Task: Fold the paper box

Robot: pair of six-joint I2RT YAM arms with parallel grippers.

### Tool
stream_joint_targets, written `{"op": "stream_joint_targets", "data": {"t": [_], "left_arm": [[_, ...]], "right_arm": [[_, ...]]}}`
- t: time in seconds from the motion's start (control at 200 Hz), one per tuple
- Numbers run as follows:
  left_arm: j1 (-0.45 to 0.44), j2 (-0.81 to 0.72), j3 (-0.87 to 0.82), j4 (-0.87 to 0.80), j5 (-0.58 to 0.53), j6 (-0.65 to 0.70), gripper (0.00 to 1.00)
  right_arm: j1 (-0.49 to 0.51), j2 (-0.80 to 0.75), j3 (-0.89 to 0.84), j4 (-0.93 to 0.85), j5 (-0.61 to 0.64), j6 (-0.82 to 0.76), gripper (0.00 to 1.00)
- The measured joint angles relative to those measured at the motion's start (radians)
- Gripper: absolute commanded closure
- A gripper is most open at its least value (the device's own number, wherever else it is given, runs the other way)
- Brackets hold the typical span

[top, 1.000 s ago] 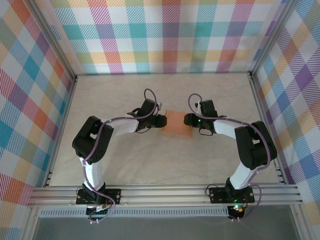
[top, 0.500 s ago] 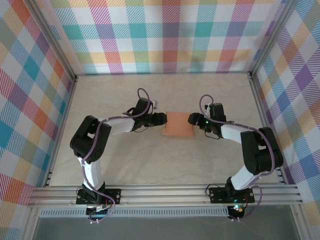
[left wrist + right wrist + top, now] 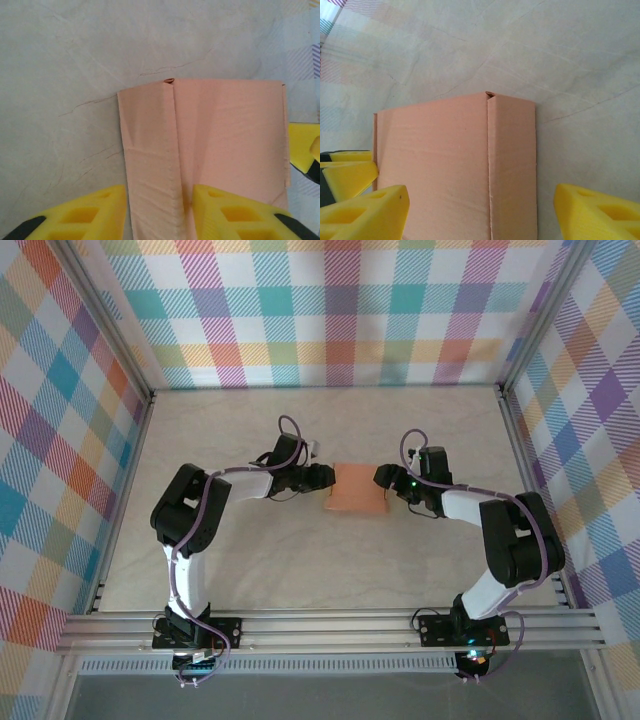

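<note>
The salmon-orange, shallow rectangular thin-card paper box (image 3: 358,490) lay on the pale table (image 3: 250,570), a gripper at each end.
The left gripper (image 3: 159,200) had narrowed onto the box's left end wall, still partly open and not yet pinching it. The right gripper (image 3: 480,196) stood wide astride the opposite end, probably to steady it.

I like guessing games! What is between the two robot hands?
The paper box lies between the left gripper and right gripper, seen from the top view.

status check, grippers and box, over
left gripper astride side flap of paper box, grip unclear. right gripper open, straddling opposite end. box resting on table, nothing in the way.
</note>
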Motion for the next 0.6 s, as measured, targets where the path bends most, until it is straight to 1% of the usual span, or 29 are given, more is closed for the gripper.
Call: {"op": "stream_joint_targets", "data": {"t": [0.185, 0.395, 0.6], "left_arm": [[0.025, 0.0, -0.012, 0.021, 0.021, -0.012, 0.66], [0.072, 0.0, -0.067, 0.116, 0.095, -0.054, 0.68], [0.099, 0.002, -0.098, 0.169, 0.154, -0.093, 0.7]], "right_arm": [[0.0, 0.012, -0.009, 0.016, -0.012, 0.015, 0.24], [0.0, 0.049, -0.009, 0.06, -0.055, 0.038, 0.21], [-0.001, 0.072, -0.009, 0.106, -0.111, 0.047, 0.19]]}}
